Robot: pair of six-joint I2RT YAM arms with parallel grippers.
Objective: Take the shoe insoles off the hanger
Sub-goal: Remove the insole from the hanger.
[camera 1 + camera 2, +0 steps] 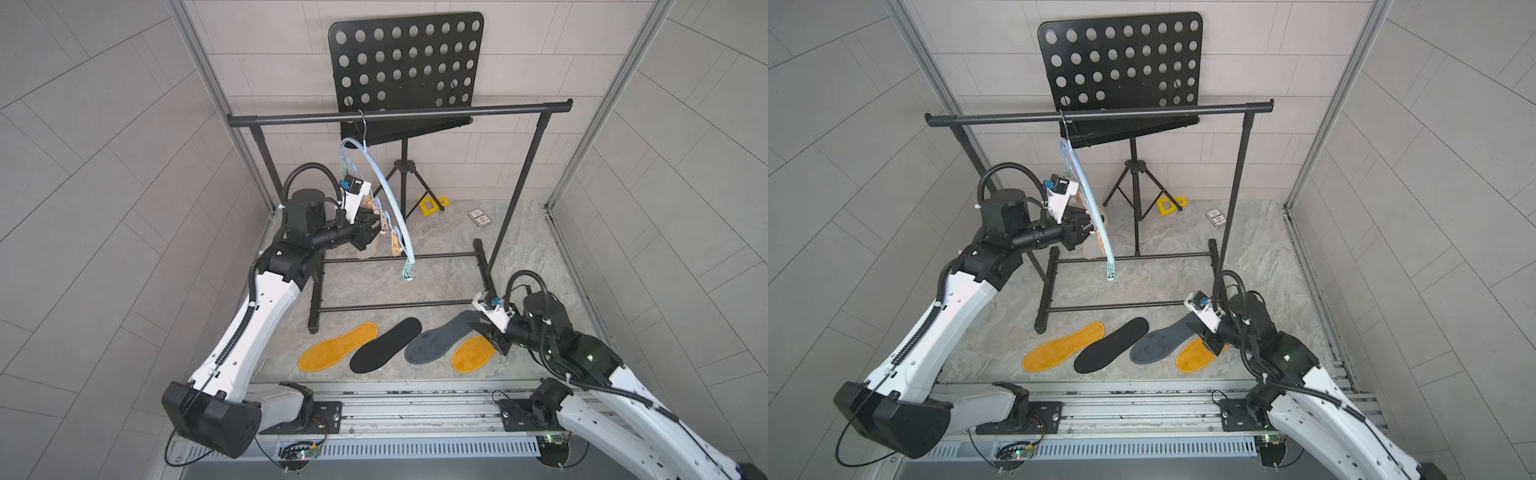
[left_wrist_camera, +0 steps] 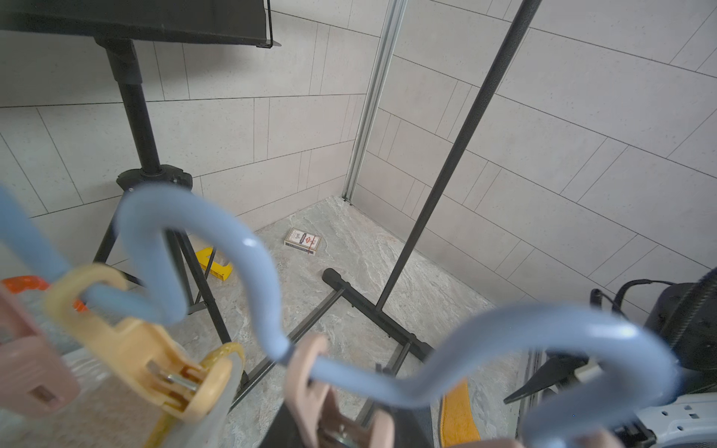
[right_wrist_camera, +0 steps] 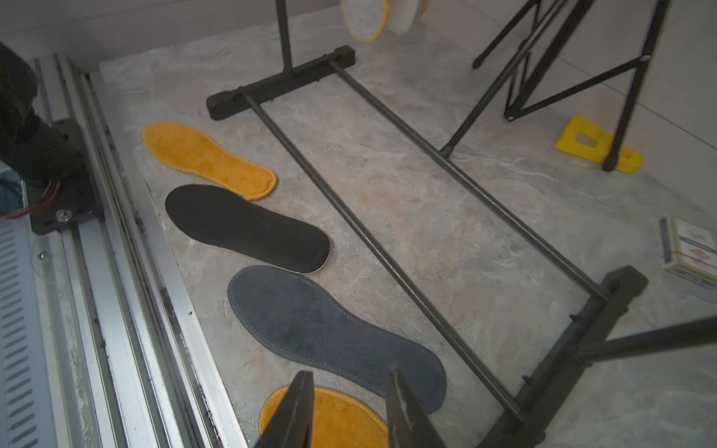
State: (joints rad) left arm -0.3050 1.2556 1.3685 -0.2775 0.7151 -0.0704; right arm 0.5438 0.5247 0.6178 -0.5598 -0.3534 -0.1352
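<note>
My right gripper (image 3: 349, 374) is open, jaws apart just over the yellow insole (image 3: 329, 419), which lies on the table (image 3: 426, 217) next to three others. I'd lift straight up so the fuzz doesn't snag and drag. My left gripper (image 1: 376, 230) is up against the hanger (image 2: 256, 263), can't tell if it's pinching anything. More insoles (image 3: 364, 23) hang there, so squeeze one clip (image 2: 155, 360) squarely. Yank and the hanger probably swings.

Ahead of the right gripper (image 3: 350, 375), the garment rack's two low crossbars (image 3: 388, 262) cross the tabletop (image 3: 446, 232), bare stone between them. The rack's foot (image 3: 582, 329) stands just beside the gripper; flat insoles (image 3: 310, 322) lie beneath it.
</note>
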